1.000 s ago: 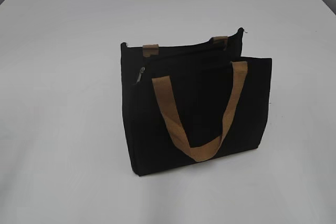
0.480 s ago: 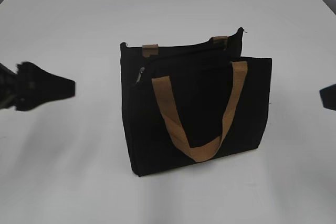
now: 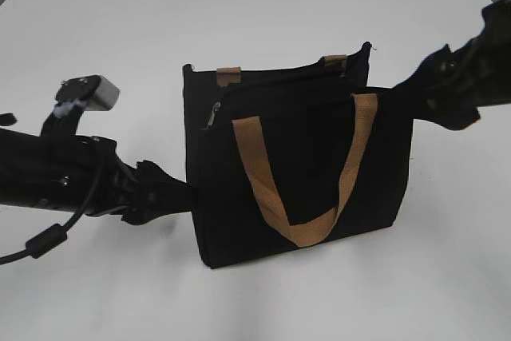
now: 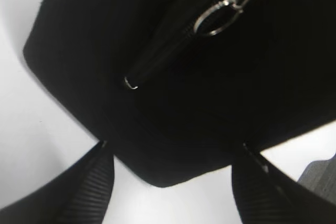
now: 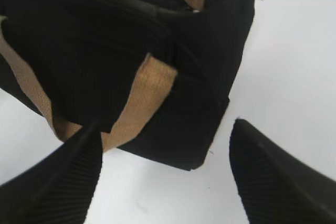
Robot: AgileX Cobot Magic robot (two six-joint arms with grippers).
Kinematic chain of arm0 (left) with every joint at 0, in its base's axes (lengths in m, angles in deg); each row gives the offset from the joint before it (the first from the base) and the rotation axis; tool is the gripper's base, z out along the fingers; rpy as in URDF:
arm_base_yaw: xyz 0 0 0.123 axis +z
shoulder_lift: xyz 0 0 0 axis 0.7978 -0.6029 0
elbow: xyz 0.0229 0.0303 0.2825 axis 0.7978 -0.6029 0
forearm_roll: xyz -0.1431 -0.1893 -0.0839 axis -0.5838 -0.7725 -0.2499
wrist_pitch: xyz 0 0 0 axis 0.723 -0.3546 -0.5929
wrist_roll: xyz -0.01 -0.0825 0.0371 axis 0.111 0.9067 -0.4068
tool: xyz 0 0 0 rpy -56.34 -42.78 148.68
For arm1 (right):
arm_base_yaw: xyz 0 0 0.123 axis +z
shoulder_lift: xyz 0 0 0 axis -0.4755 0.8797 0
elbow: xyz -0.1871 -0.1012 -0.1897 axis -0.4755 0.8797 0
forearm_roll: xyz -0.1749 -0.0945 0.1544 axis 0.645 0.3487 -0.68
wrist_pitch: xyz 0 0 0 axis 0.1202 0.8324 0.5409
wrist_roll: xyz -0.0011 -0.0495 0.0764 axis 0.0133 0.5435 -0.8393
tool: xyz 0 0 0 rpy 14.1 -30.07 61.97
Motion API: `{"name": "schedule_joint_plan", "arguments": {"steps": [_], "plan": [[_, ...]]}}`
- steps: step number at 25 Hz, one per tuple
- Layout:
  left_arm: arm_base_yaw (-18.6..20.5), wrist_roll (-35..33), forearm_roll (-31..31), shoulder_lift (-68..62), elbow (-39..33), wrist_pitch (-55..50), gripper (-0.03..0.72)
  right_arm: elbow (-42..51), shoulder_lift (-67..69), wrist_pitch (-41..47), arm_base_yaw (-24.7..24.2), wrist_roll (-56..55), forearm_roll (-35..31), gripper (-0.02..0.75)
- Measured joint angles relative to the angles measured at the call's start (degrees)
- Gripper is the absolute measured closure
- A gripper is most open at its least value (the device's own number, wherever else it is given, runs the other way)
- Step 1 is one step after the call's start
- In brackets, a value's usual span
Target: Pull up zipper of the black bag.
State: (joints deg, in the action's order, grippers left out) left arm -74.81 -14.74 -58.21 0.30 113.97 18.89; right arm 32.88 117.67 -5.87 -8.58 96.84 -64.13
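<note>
The black bag (image 3: pixel 295 173) stands upright on the white table, its tan front handle (image 3: pixel 263 181) hanging down. The zipper (image 3: pixel 213 113) sits near the top left of the front panel, and its silver slider and ring tab (image 4: pixel 218 17) show close in the left wrist view. My left gripper (image 3: pixel 182 193) is open at the bag's left side, low down. In the left wrist view, the bag's corner (image 4: pixel 157 129) lies between its fingers (image 4: pixel 89 187). My right gripper (image 3: pixel 403 89) is open by the bag's top right corner (image 5: pixel 210 103), holding nothing.
The white table (image 3: pixel 120 29) surrounds the bag. The rear handle's tan tabs (image 3: pixel 228 76) stick up along the bag's back edge. The left arm's cable (image 3: pixel 48 237) hangs low at the left.
Both arms have come in from the frame edges to the bag: the left to its lower left side, the right to its top right corner. The bag has not moved.
</note>
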Motion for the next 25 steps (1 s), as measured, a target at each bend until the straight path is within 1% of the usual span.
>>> {"name": "schedule_joint_plan", "arguments": {"steps": [3, 8, 10, 11, 12, 14, 16, 17, 19, 20, 25], "plan": [[-1.17, -1.25, -0.87, -3.71, 2.40, 1.91, 0.163, -3.05, 3.63, -0.75, 1.74, 0.92, 0.00, 0.158], [-1.17, -1.50, -1.63, -8.61, 8.12, 2.29, 0.163, -8.68, 8.47, -1.02, 4.14, 2.24, 0.00, 0.158], [-1.17, -1.61, -1.64, -9.96, 9.97, 1.85, 0.183, -10.57, 9.90, -1.08, 5.29, 2.53, 0.00, 0.158], [-1.17, -1.61, -1.57, -10.41, 10.69, 1.72, 0.205, -11.47, 10.58, -1.08, 5.87, 2.61, 0.00, 0.158], [-1.18, -1.61, -1.57, -10.84, 11.20, 1.73, 0.250, -12.27, 11.20, -1.08, 6.65, 2.82, 0.00, 0.158], [-1.23, -1.61, -0.76, -11.05, 11.44, 1.81, 0.380, -13.50, 12.15, -1.08, 8.36, 3.54, 0.00, 0.158], [-1.23, -1.61, 0.75, -11.05, 11.44, 1.81, 0.557, -14.63, 13.21, -1.08, 10.63, 4.20, 0.00, 0.158], [-1.23, -1.61, 1.34, -11.05, 11.44, 1.85, 0.610, -15.24, 13.70, -1.08, 11.69, 4.69, 0.00, 0.158], [-1.23, -1.61, 2.18, -10.93, 11.44, 1.85, 0.659, -16.38, 15.04, -1.08, 14.28, 5.62, -0.06, 0.158], [-1.23, -1.55, 2.58, -10.65, 11.44, 1.85, 0.671, -16.78, 15.73, -1.08, 15.50, 6.27, -0.06, 0.158], [-1.31, -1.01, 4.23, -4.19, 11.44, 3.51, 0.683, -18.79, 19.54, -0.96, 19.32, 8.26, -0.22, 0.158]]}}
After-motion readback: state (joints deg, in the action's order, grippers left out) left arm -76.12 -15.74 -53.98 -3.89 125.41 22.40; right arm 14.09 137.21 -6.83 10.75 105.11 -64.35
